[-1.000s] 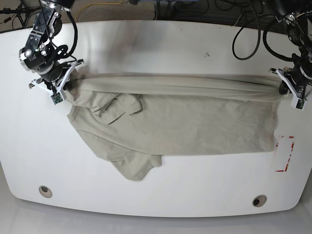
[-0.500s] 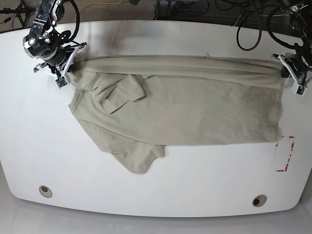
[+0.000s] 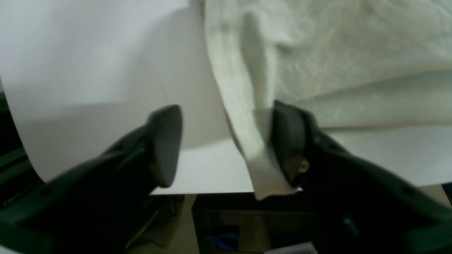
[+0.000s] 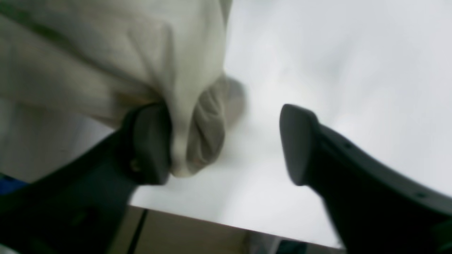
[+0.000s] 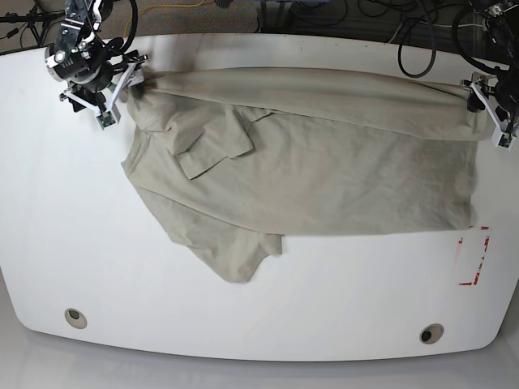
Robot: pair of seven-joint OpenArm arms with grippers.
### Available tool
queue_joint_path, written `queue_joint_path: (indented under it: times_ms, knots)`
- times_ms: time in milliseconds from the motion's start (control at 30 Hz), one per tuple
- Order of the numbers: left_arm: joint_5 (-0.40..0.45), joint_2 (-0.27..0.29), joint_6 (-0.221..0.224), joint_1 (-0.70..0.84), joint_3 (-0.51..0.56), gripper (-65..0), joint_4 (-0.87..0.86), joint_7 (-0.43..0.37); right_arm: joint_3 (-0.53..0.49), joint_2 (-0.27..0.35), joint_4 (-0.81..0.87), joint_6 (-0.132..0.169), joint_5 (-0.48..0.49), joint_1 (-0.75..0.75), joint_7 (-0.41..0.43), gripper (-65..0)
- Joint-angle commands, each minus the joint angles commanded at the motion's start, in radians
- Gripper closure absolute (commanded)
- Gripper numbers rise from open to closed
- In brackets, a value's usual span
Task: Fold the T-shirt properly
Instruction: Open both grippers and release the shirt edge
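The T-shirt (image 5: 324, 162) lies spread across the white table, light khaki and wrinkled, its far edge stretched between both grippers. A sleeve (image 5: 215, 142) is folded over onto the body and a flap (image 5: 235, 259) trails toward the near edge. My right gripper (image 5: 123, 85) is at the shirt's far left corner. In the right wrist view it (image 4: 226, 141) stands open, with bunched cloth (image 4: 197, 134) resting against one finger. My left gripper (image 5: 486, 109) is at the far right corner. It (image 3: 226, 141) is open too, and the shirt's hem (image 3: 254, 155) hangs along one finger.
Red tape marks (image 5: 474, 255) sit on the table at the right, just below the shirt. Two round holes (image 5: 75, 318) (image 5: 431, 333) lie near the front edge. Black cables (image 5: 422, 49) run behind the table's far edge, which is close behind both grippers.
Both arms have moved toward the table's far edge, and the whole shirt has slid that way with them. The shirt's far edge now lies higher in the base view.
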Motion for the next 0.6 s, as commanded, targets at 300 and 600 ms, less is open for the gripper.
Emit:
queue_joint_path:
  times_ms: [300,600]
  knots:
    - [-0.009,-0.029,0.0,0.015,-0.044,-37.4,0.061,0.092,0.008,-0.032,0.026,0.0,0.008,-0.002,-0.032,-48.8]
    - [-0.009,-0.035,0.0,0.011,-0.15,-37.4,0.147,0.152,0.041,-0.034,0.026,0.0,0.11,0.006,-0.029,-47.1]
